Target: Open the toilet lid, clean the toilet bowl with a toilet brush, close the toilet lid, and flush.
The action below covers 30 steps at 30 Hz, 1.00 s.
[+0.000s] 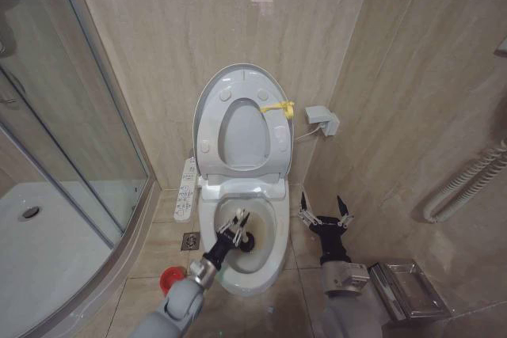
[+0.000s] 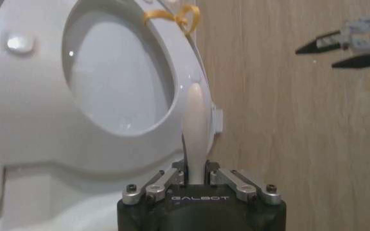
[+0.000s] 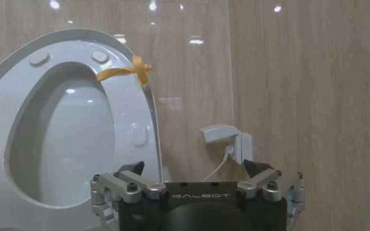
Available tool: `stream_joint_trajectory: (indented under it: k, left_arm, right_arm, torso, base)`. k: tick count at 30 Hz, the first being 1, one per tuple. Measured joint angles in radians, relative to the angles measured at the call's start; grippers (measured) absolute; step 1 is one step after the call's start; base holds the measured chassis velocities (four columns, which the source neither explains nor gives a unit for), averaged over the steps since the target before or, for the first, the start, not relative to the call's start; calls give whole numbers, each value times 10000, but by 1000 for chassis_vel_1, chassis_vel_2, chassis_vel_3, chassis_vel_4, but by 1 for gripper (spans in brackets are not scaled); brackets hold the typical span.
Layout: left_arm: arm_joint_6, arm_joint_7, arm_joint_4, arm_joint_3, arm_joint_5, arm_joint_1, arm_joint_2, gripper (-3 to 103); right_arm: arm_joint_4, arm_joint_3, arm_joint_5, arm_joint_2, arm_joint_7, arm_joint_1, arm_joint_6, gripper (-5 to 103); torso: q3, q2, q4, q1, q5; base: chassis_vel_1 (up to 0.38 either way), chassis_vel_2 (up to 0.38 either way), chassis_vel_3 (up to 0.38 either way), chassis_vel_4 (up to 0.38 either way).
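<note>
The toilet lid stands raised against the wall with the ring seat folded up on it. A yellow tag is tied at its rim. Below lies the toilet bowl, stained yellowish-brown inside. My left gripper is over the bowl, shut on the toilet brush's white handle. The brush's dark head is down inside the bowl. My right gripper hangs open and empty to the right of the bowl, also seen far off as the right gripper.
The brush's red holder sits on the floor left of the bowl, near a floor drain. A control panel flanks the toilet. The glass shower enclosure stands left, a wall socket and metal tray right.
</note>
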Motion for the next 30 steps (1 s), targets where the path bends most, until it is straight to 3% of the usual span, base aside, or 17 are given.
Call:
stream_joint_trajectory:
  k: [16, 23, 30]
  left_arm:
    - [52, 99, 1055, 999, -411, -1336, -760, 17]
    - [-128, 439, 2203, 1033, -570, -1647, -802, 17]
    - [-65, 401, 1746, 1197, -679, -2019, -955, 17]
  right_arm:
    - [0, 0, 0, -1, 0, 0, 0, 100]
    - [0, 0, 0, 0, 0, 0, 0, 100]
    - [1, 0, 0, 0, 0, 0, 0, 100]
  torso:
    - [0, 0, 2, 0, 2]
    - [0, 0, 5, 0, 2]
    - [0, 0, -1, 0, 2]
  base:
    - [0, 0, 0, 0]
    - [0, 0, 0, 0]
    - [0, 0, 0, 0]
